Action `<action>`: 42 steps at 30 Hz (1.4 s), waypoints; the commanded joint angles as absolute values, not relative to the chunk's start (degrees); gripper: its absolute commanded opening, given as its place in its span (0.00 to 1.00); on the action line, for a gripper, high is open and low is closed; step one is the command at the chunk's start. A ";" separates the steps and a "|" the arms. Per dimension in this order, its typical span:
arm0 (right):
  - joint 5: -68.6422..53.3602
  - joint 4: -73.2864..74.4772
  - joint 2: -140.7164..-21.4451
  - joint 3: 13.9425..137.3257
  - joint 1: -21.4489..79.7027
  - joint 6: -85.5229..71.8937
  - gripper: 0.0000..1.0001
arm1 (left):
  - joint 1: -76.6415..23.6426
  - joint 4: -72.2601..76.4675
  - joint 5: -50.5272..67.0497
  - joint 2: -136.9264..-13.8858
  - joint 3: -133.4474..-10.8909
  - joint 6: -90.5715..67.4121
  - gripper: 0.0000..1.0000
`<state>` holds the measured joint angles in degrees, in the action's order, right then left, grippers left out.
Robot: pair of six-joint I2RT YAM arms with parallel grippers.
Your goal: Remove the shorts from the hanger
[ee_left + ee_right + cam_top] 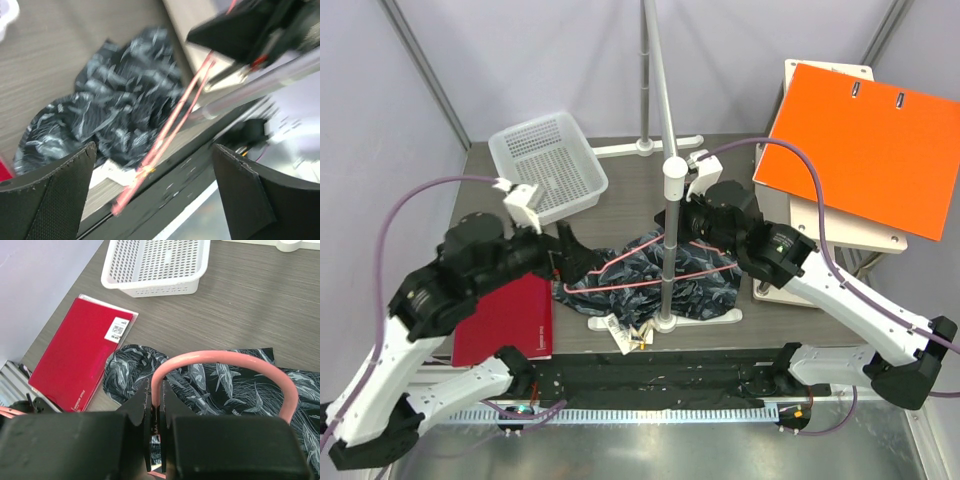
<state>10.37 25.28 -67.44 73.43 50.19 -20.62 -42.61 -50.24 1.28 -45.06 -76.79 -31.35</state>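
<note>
Soft, dark shorts point(705, 290) lay crumpled on the table point(630, 185) by the grey pole point(658, 90), probably light and floppy. The right gripper point(156, 425) pinched the pink hanger point(225, 357) by its hook. The left gripper point(154, 150) stood wide open beside them; a bunched fold looked best to grab.

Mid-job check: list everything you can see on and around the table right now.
shorts: one, dark navy with pale print, heaped by the pole's foot
hanger: one, pink wire, over the shorts
basket: one, white, far left
notebook: one, red, near left
binder: one, orange, right side
rail pole: one, grey, upright, centre
left claw: open, by the shorts
right claw: shut on the hanger's hook
</note>
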 commanded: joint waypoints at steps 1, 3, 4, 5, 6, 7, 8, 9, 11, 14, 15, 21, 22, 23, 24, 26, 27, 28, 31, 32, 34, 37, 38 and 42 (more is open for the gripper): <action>7.03 24.08 -65.13 74.79 50.36 -18.28 0.01 | -42.36 -54.48 8.08 -48.51 -77.69 -20.75 0.93; 6.77 24.34 -65.21 75.06 50.36 -17.84 0.01 | -42.36 -56.24 8.52 -49.74 -78.39 -18.82 0.91; 6.59 24.43 -65.13 75.06 50.27 -17.84 0.01 | -42.36 -57.56 9.48 -50.36 -78.66 -17.24 0.90; 6.59 24.35 -65.13 75.06 50.36 -17.75 0.01 | -42.28 -58.09 10.71 -50.71 -78.84 -16.01 0.89; 6.50 24.26 -65.13 75.06 50.36 -17.67 0.01 | -42.36 -58.53 12.03 -50.97 -78.92 -15.30 0.89; 6.50 24.08 -65.21 75.15 50.36 -17.75 0.01 | -42.36 -59.58 13.35 -51.50 -78.93 -14.34 0.87; 6.50 24.08 -65.13 75.23 50.36 -17.75 0.01 | -42.36 -60.02 15.62 -51.76 -78.58 -14.07 0.86; 6.33 24.08 -65.13 75.23 50.27 -17.75 0.01 | -42.36 -60.46 16.25 -52.03 -78.23 -13.98 0.86; 5.89 23.91 -65.30 75.23 50.36 -17.75 0.01 | -42.36 -61.43 17.05 -52.82 -76.48 -14.06 0.83; 5.28 23.47 -65.39 75.32 50.36 -17.67 0.01 | -42.36 -61.53 16.97 -53.70 -75.15 -14.15 0.77; 5.45 23.47 -65.30 75.32 50.36 -17.75 0.01 | -42.36 -61.18 16.70 -53.70 -74.45 -14.15 0.75; 5.01 23.47 -65.65 75.23 50.36 -17.93 0.01 | -42.36 -59.07 17.76 -54.40 -74.88 -13.88 0.63; 4.75 23.38 -65.83 75.15 50.36 -18.02 0.01 | -42.36 -58.71 17.67 -54.32 -74.36 -13.97 0.60; 4.49 23.38 -65.92 75.15 50.36 -17.93 0.01 | -42.28 -58.45 17.40 -54.32 -74.18 -13.89 0.58; 4.48 23.29 -65.83 75.15 50.36 -17.93 0.01 | -42.36 -58.19 17.32 -53.97 -73.83 -14.15 0.55; 4.39 23.38 -65.74 75.06 50.27 -18.11 0.01 | -42.36 -57.48 16.79 -53.70 -72.95 -14.41 0.46; 4.39 23.29 -65.74 75.06 50.36 -18.19 0.01 | -42.36 -57.31 16.44 -53.53 -72.69 -14.50 0.43; 4.31 23.03 -65.66 74.97 50.36 -18.28 0.01 | -42.36 -57.13 15.91 -53.26 -72.34 -14.76 0.40; 3.78 22.33 -65.48 75.06 50.36 -18.46 0.01 | -42.36 -56.87 15.91 -52.74 -71.37 -14.94 0.25; 3.52 22.24 -65.48 75.15 50.27 -18.63 0.01 | -42.28 -56.78 15.39 -52.65 -71.19 -14.94 0.17; 3.43 21.97 -65.48 75.15 50.36 -18.81 0.01 | -42.36 -56.78 14.07 -52.39 -71.10 -15.20 0.00; 8.23 22.15 -65.39 75.06 50.36 -20.73 0.37 | -42.36 -57.30 7.93 -51.16 -71.63 -17.04 0.00; 10.87 22.24 -64.61 74.80 50.27 -21.70 0.51 | -42.36 -57.48 6.08 -50.02 -71.89 -18.62 0.00; 22.04 22.32 -61.45 72.17 50.27 -27.32 0.99 | -42.28 -58.53 -2.34 -47.73 -72.60 -22.40 0.00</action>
